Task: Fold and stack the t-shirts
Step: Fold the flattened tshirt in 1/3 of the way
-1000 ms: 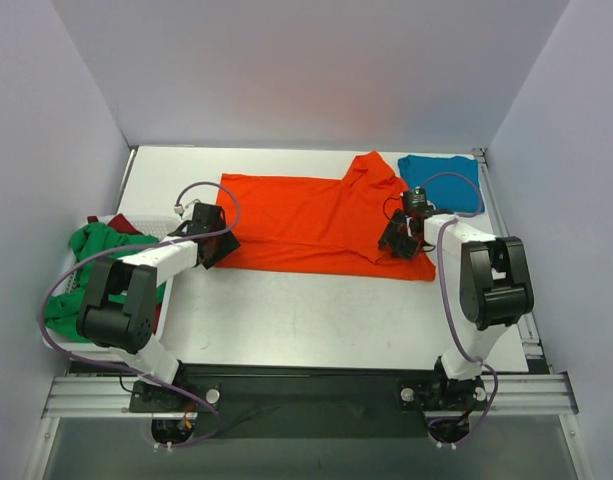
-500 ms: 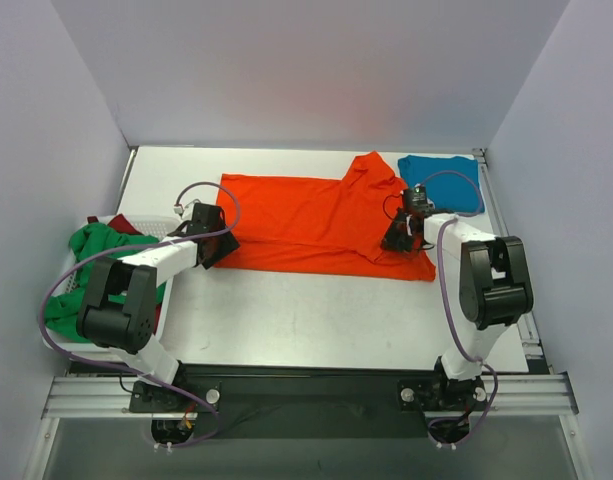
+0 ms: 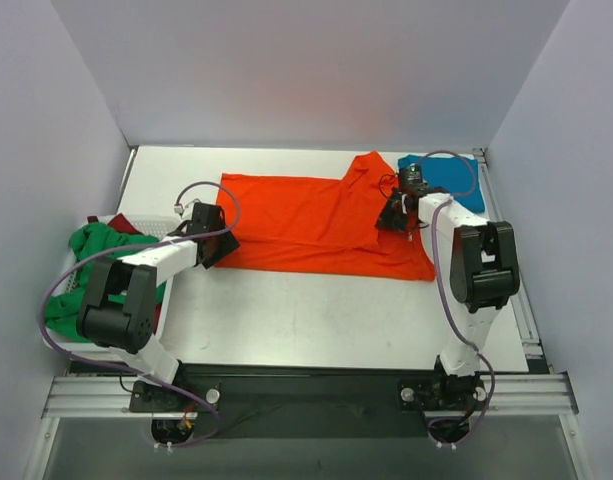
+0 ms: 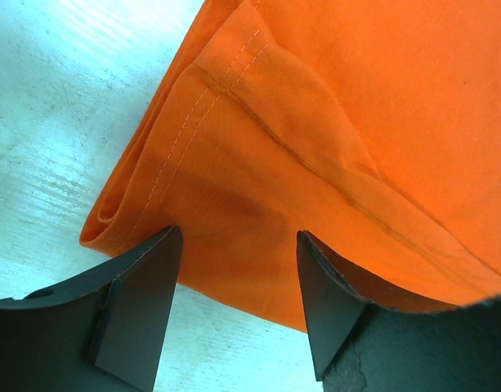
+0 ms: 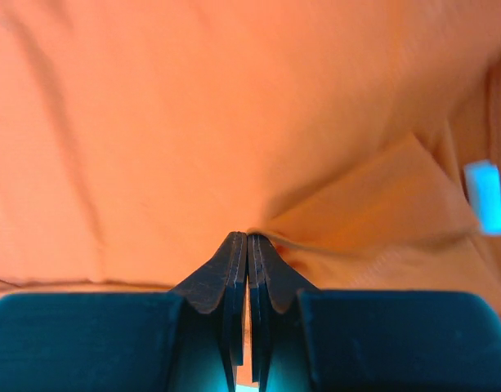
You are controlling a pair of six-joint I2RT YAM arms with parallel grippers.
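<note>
Big shirt: A bright orange-red cloth t-shirt (image 3: 306, 225) lay spread out flat across the far half of the white table (image 3: 306, 320). It ran from left to right. One short sleeve poked up toward the back, on its right side.
Shirt up close: In the left wrist view its left edge (image 4: 356, 106) was folded over on itself, with neat rows of stitches along the hem. In the right wrist view the cloth (image 5: 193, 122) had soft wrinkles running into a little peak. A small light blue tag (image 5: 485, 196) showed at the side.
Left gripper: The left gripper (image 3: 208, 243) sat at the shirt's near left corner. Its two dark fingers (image 4: 136, 302) were spread wide apart with the shirt's near edge between them. It was not squeezing anything.
Right gripper: The right gripper (image 3: 394, 218) was on the right part of the shirt, near the sleeve. Its fingers (image 5: 234, 269) were pressed tight together, pinching a small fold of the orange cloth.
Other shirts: A folded teal blue cloth shirt (image 3: 456, 180) lay in the far right corner, just beside the orange one. A crumpled green cloth shirt (image 3: 91, 250) and a dark red cloth shirt (image 3: 121, 222) were bunched together at the left edge.
</note>
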